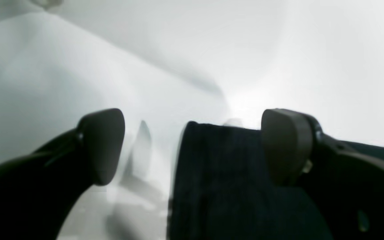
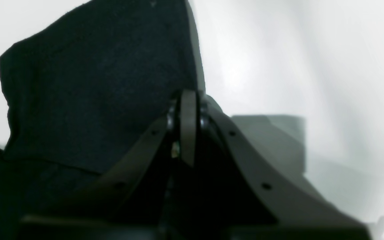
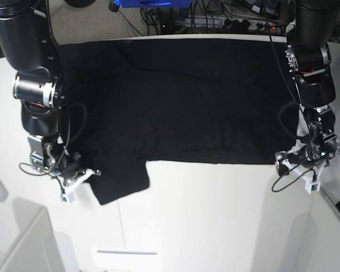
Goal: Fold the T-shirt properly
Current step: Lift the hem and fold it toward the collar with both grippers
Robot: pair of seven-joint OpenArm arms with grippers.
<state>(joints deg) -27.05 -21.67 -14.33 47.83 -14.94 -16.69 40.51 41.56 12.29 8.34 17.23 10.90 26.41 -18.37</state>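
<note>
Across the far half of the white surface you have the T-shirt spread out flat, plain black side up, reaching from the far edge toward the middle and nearly from one side edge to the other. One sleeve sticks out toward the near edge on the base view's left, lying flat with its hem turned slightly. Your right hand sits low at that sleeve's outer edge, and the right wrist view shows its jaws pressed together with black cloth bunched up just behind and beside the fingers; you can see the hand is closed, and the fabric rising around it suggests a pinch on the T-shirt, though the exact contact between the pads is hidden. Your left hand is at the opposite side, by the T-shirt's near corner close to the surface's side edge. In the left wrist view its jaws stand wide apart, with a fold of the black cloth lying between them, nearer the right-hand finger and well below it, while the other finger hangs over bare surface. That hand is open and grips nothing.
</note>
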